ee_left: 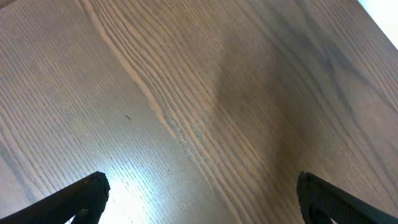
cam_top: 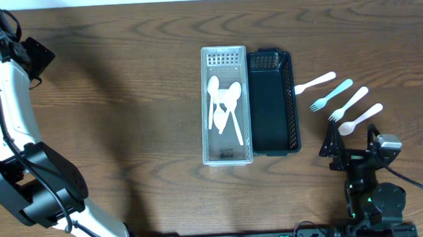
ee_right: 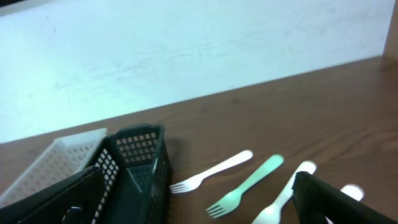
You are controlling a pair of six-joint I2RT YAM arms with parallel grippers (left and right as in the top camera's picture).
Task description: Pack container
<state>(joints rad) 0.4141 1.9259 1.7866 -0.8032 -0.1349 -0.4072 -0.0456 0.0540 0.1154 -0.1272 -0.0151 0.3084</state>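
Observation:
A clear basket (cam_top: 229,157) in the middle of the table holds three white spoons (cam_top: 225,103). A dark basket (cam_top: 272,104) stands against its right side and looks empty. Several forks lie right of it: a white one (cam_top: 315,82), a mint one (cam_top: 332,94), and another white one, with a white spoon beside them. My right gripper (cam_top: 335,154) is open over the table's right side, just below the forks. In the right wrist view the dark basket (ee_right: 140,168), white fork (ee_right: 211,171) and mint fork (ee_right: 245,185) lie ahead. My left gripper (ee_left: 199,199) is open over bare wood at the far left.
The left arm (cam_top: 8,107) runs along the table's left side. A pale wall (ee_right: 186,56) rises behind the table's far edge.

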